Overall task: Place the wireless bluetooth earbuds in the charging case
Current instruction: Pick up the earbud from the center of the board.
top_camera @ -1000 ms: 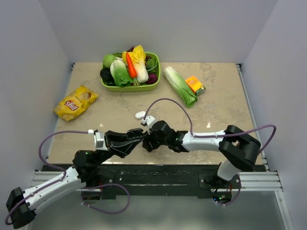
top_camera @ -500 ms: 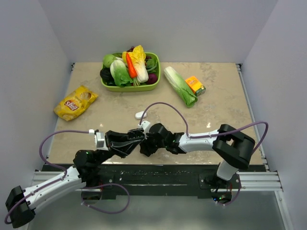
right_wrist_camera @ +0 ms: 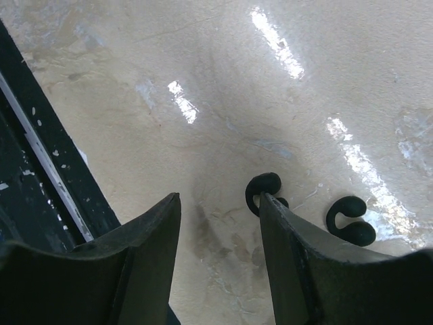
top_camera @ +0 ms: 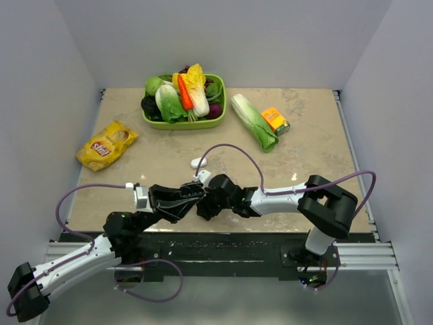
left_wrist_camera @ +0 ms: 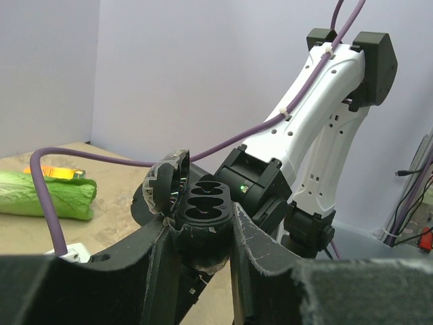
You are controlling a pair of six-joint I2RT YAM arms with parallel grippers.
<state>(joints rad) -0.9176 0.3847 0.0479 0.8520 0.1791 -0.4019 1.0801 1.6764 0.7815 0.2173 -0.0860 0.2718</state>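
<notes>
My left gripper (left_wrist_camera: 201,227) is shut on the black charging case (left_wrist_camera: 203,206) and holds it off the table with its lid open and its empty slots facing up. In the top view this gripper (top_camera: 193,194) sits tip to tip with my right gripper (top_camera: 203,208). In the right wrist view my right gripper (right_wrist_camera: 220,198) is open, low over the table, with only bare table between its fingers. One black earbud (right_wrist_camera: 260,186) lies at the tip of its right finger, outside the gap. A second black earbud (right_wrist_camera: 350,220) lies further right.
A small white bean-shaped object (top_camera: 198,162) lies just beyond the grippers. A green basket (top_camera: 183,126) of vegetables stands at the back, with a cabbage (top_camera: 254,122) and an orange carton (top_camera: 275,120) to its right. A yellow chips bag (top_camera: 107,144) lies left. The table's black front rail (right_wrist_camera: 34,156) is close.
My right arm has moved left and toward the near edge, and its jaws narrowed slightly. My left gripper with the case has stayed put.
</notes>
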